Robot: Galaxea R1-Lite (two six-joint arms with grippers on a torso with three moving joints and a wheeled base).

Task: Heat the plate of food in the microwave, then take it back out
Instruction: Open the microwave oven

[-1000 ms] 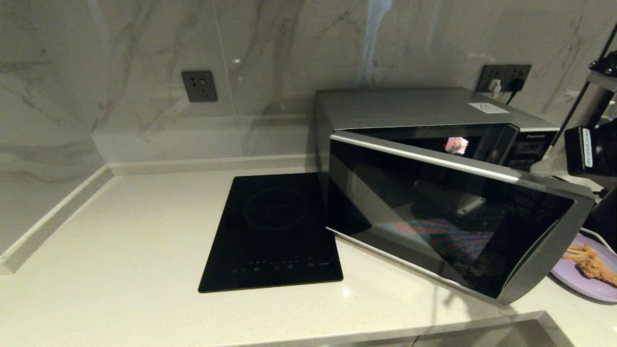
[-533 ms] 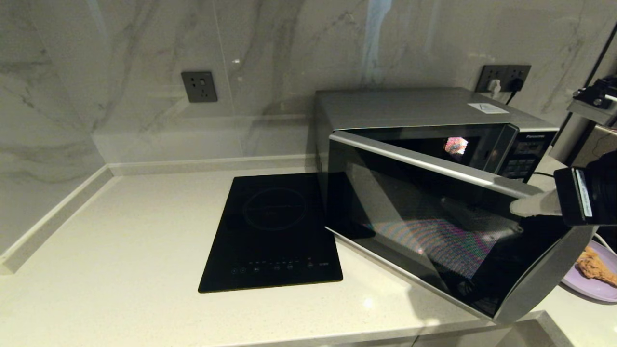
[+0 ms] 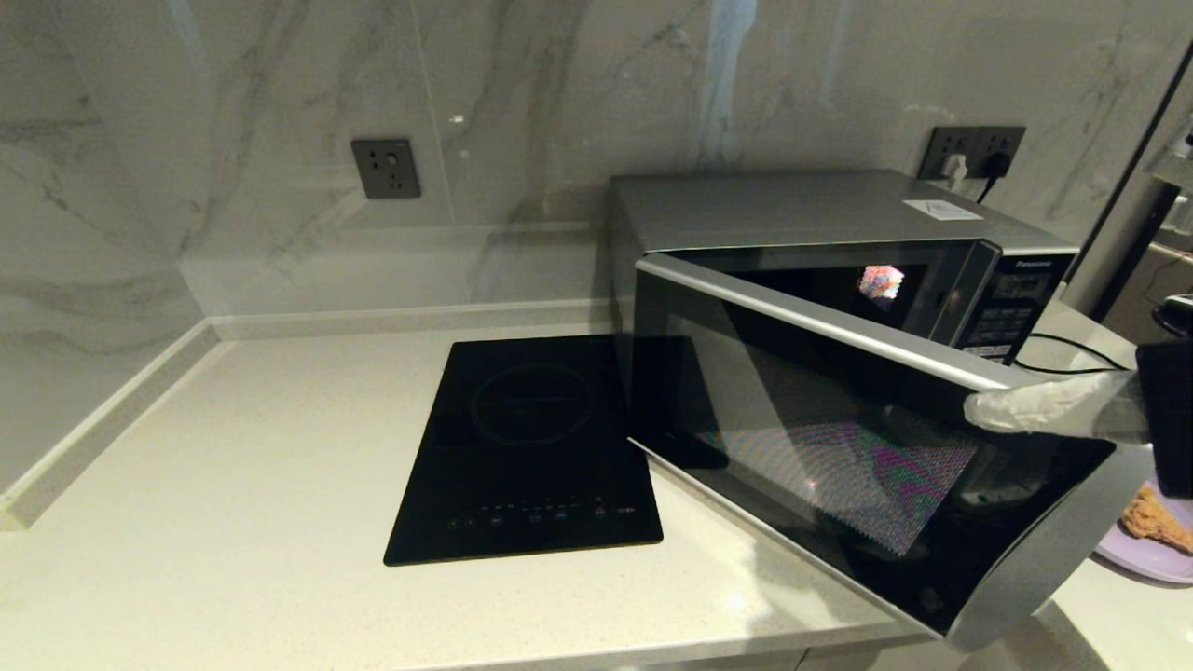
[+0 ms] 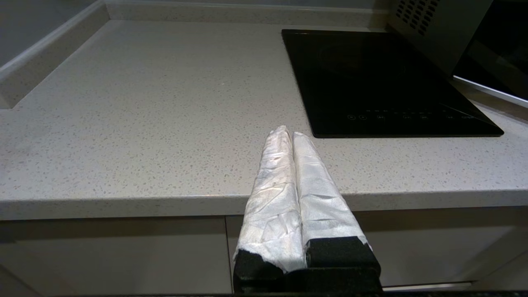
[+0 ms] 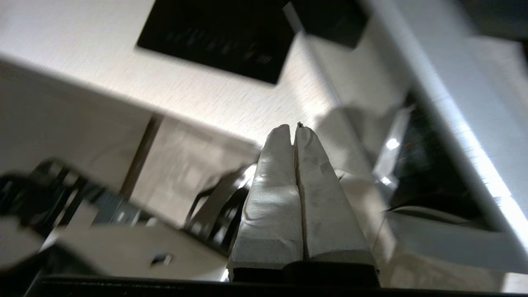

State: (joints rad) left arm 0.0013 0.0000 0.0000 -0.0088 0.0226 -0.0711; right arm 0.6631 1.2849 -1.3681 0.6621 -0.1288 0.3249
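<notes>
Head view: microwave [image 3: 839,280] door stands ajar, the right gripper [image 3: 979,411] with fingers pressed together against it; the plate of food [image 3: 1151,550] waits near-right on the counter, unheated. Left gripper [image 4: 288,134], fingers together, sits parked.

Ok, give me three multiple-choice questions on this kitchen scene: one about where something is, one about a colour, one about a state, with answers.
1. Where is the plate of food?
A. inside the microwave
B. on the counter right of the microwave
C. on the cooktop

2. What colour is the plate?
A. lavender
B. white
C. green

3. The microwave door is:
A. shut
B. removed
C. partly open

Answers: 1 B, it lies beyond the door's free edge; 2 A, its rim shows purple; 3 C, the door stands angled out, the right gripper at its top edge.
</notes>
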